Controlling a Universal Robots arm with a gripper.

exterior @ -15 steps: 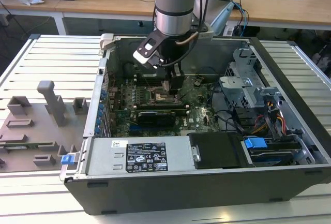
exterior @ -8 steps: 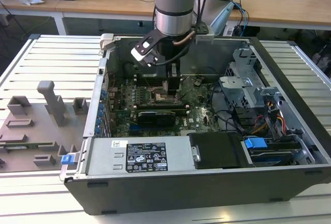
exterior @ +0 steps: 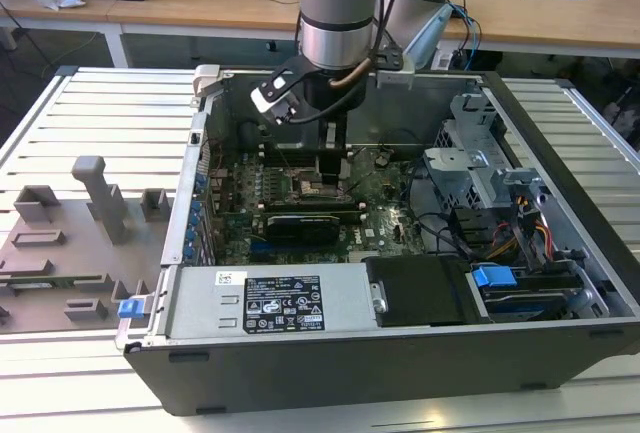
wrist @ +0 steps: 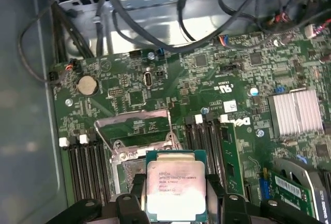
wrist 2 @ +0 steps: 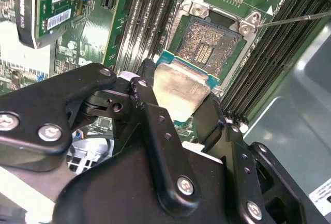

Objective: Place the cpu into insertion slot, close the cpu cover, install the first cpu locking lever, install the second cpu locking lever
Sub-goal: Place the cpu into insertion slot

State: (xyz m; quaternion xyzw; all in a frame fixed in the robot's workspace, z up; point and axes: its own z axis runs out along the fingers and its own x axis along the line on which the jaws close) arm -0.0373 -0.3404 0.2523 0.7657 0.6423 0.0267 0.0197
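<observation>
Arm: reaches down into an open computer case [exterior: 400,353] that lies on a slatted worktop [exterior: 90,113].
Tool [wrist: 176,206]: clamped on the chip [wrist: 173,185], one black finger [wrist: 129,203] on each of two opposite edges.
Chip: off the board, held in the tool with its silvery printed top facing the first wrist view. In the second wrist view the chip [wrist 2: 178,87] hangs at the near edge of the socket [wrist 2: 207,40]. I cannot tell if it touches the rim.
Socket: bare, with its dark contact field showing inside the metal rim. In the exterior view the socket [exterior: 318,188] sits right under the tool [exterior: 330,143].
Cover [wrist: 133,116]: swung up and open on the far side of the socket from the chip, with green board showing through its window.
Thin metal rod [wrist 2: 295,19]: sticks out sideways from one socket corner, over the memory slots [wrist 2: 279,43].
Memory slots: long black rows on both sides of the socket.
Round battery [wrist: 87,85]: on the board beyond the cover.
Ribbed metal block [wrist: 295,113]: on the board, well apart from the socket.
Grey tray [exterior: 60,243]: on the worktop at the exterior view's left, outside the case.
</observation>
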